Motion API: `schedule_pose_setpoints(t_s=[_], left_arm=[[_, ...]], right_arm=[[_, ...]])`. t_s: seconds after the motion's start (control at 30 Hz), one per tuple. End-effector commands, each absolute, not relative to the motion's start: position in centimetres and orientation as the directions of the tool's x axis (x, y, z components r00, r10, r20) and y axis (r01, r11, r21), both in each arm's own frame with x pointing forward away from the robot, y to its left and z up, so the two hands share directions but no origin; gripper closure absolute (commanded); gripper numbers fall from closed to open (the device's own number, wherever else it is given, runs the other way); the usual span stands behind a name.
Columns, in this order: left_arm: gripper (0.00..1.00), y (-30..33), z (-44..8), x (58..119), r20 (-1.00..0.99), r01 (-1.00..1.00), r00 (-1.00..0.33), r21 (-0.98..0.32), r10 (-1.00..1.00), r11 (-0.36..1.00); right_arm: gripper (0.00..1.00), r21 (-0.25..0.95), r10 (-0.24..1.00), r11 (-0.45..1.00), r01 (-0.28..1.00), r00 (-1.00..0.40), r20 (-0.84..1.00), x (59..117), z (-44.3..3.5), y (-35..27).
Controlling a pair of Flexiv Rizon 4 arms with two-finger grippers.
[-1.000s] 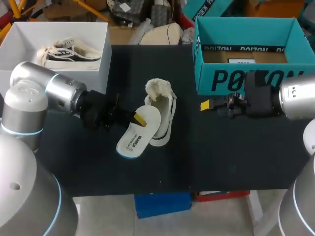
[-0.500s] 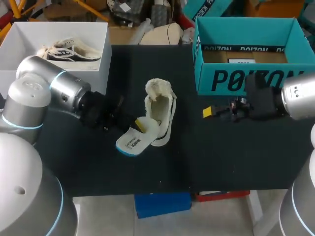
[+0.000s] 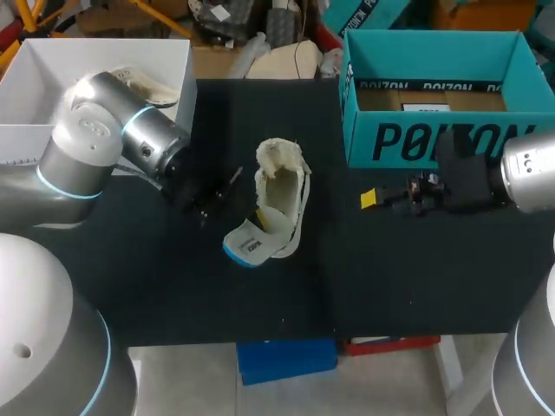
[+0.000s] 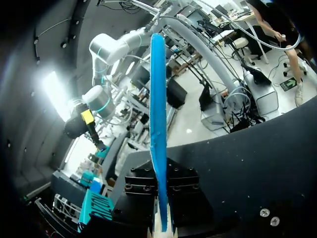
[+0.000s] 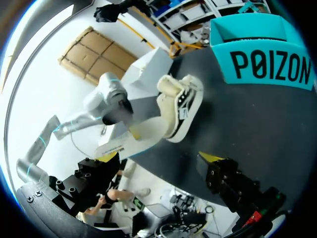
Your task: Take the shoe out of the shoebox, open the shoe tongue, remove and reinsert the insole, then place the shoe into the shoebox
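We look down from above and behind onto the whole dark surface (image 3: 390, 286). Our left wrist camera sits right against the insole (image 4: 158, 124), seen edge-on, and faces across toward our right arm (image 4: 106, 47). Our right wrist camera looks low across the surface at the shoe (image 5: 181, 106), which the head view also shows.

Teal box (image 3: 434, 143): large black block lettering across front wall; smaller black lettering strip on inner back wall. White label (image 3: 425, 108) inside, illegible. Insole (image 3: 247, 245): small dark print, unreadable.
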State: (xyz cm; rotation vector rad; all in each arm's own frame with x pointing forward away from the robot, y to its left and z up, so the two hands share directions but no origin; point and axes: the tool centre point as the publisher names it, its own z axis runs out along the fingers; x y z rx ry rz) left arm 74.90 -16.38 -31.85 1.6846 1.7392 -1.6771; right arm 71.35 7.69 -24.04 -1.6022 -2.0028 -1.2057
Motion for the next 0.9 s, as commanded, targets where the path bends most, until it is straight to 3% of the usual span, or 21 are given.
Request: schedule_pose_setpoints(t_s=[0.03, 0.53, 0.9], left_arm=[[1.00, -17.4, -32.1, 76.9, -0.723, 0.759, -0.282, -0.570, 0.630, -0.314], [1.00, -16.9, -33.7, 78.4, -0.644, 0.765, -0.242, -0.587, 0.726, -0.265], [1.00, -17.8, -35.1, 79.9, -0.651, 0.834, -0.200, -0.505, 0.732, -0.222]], right_arm=[[0.00, 0.415, 0.652, 0.022, 0.909, -0.328, 0.683, 71.3, -24.0, 7.7], [0.00, 0.415, 0.652, 0.022, 0.909, -0.328, 0.683, 71.3, -24.0, 7.7], [0.00, 0.415, 0.652, 0.022, 0.909, -0.328, 0.683, 71.3, -24.0, 7.7]])
